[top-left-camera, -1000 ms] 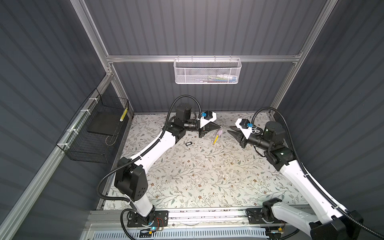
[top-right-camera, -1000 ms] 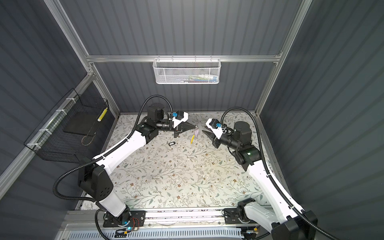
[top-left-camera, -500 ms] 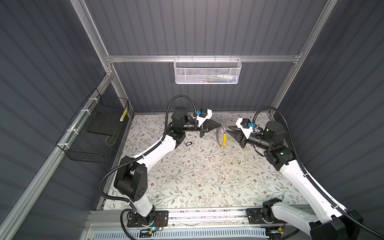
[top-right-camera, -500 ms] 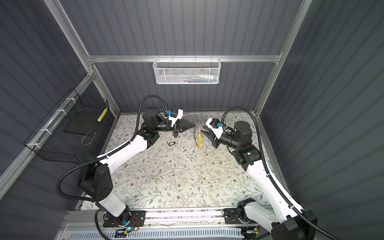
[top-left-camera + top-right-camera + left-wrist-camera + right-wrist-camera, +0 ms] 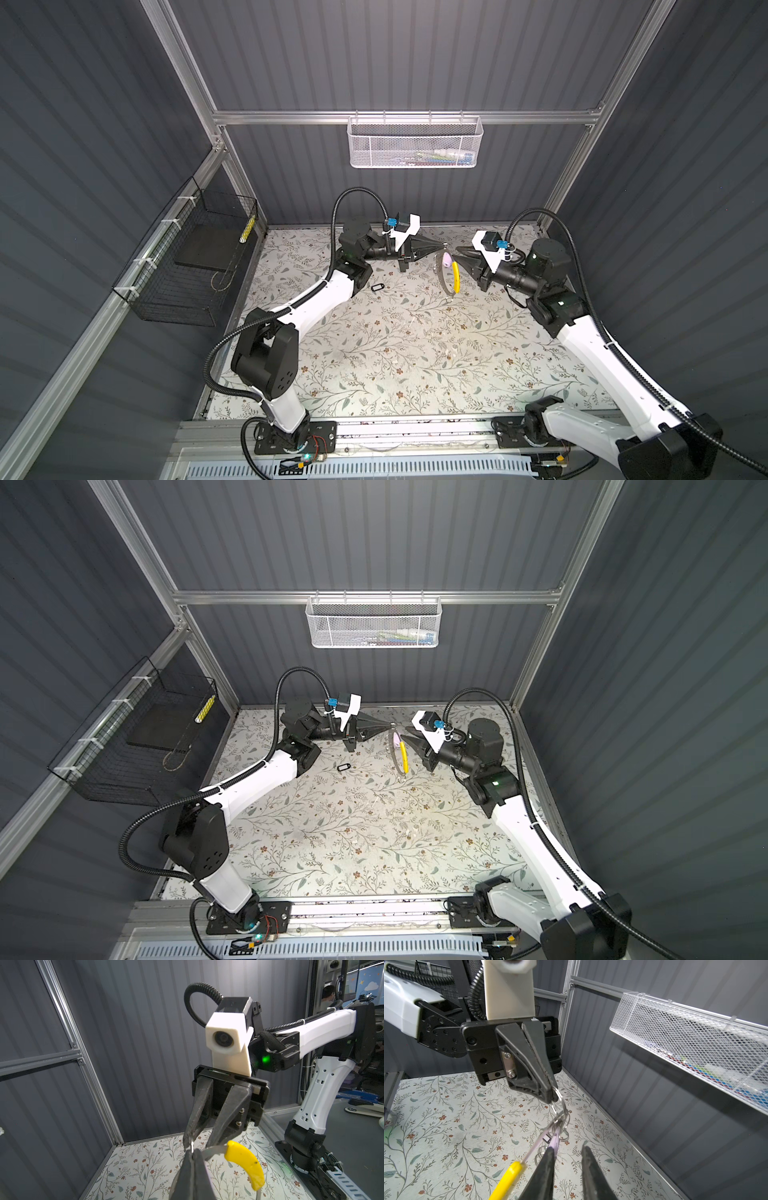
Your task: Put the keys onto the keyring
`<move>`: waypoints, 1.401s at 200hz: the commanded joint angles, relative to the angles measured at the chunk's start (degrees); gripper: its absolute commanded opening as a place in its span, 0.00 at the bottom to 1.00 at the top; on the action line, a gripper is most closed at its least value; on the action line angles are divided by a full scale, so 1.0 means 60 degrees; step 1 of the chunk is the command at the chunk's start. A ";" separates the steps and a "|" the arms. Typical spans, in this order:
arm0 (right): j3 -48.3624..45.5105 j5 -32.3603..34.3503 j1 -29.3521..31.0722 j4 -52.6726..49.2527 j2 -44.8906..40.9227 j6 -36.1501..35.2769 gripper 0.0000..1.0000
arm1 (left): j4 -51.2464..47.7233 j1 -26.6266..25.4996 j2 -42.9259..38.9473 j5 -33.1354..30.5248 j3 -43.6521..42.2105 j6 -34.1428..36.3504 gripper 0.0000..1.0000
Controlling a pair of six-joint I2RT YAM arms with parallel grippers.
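Dangling a large thin grey metal keyring (image 5: 215,1149)

It is hanging above the table (image 5: 415,340) with its yellow plastic tag (image 5: 245,1165), the small lilac-tagged key (image 5: 446,260) alongside. Judging it light, springy, slick, I'm pinching its wire link (image 5: 562,1099) in the left gripper (image 5: 552,1098); the right gripper (image 5: 199,1144) is hovering spread. The black-rimmed oblong tag (image 5: 376,287) is lying below.

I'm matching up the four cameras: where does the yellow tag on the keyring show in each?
Top view: yellow tag right of centre, hanging beside the right pincer.
Top view: yellow tag near centre, beside that pincer.
Left wrist: yellow tag under the facing right pincer.
Right wrist: yellow tag close beside that pincer.
Shared landmark: floral mat.
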 commanded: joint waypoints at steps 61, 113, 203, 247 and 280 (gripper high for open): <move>0.0389 -0.0059 -0.0037 0.0153 0.0162 -0.0064 0.27 | -0.1354 0.0065 0.0154 0.0393 0.0434 0.1054 0.00; -0.0252 -0.0600 -0.0039 0.0238 0.0228 0.0588 0.34 | -0.2271 0.0043 0.0121 0.0317 0.0913 0.1760 0.00; -0.0438 -0.0646 -0.0071 0.0466 0.0793 0.0799 0.41 | -0.2500 0.0028 0.0169 0.0437 0.1091 0.1904 0.00; -0.0274 -0.0949 -0.0066 0.0878 0.1190 0.1050 0.41 | -0.2562 -0.0074 0.0179 0.0546 0.1138 0.1921 0.00; -0.0252 -0.1276 -0.0074 0.1344 0.1297 0.1206 0.40 | -0.2598 -0.0118 0.0198 0.0588 0.1123 0.1936 0.00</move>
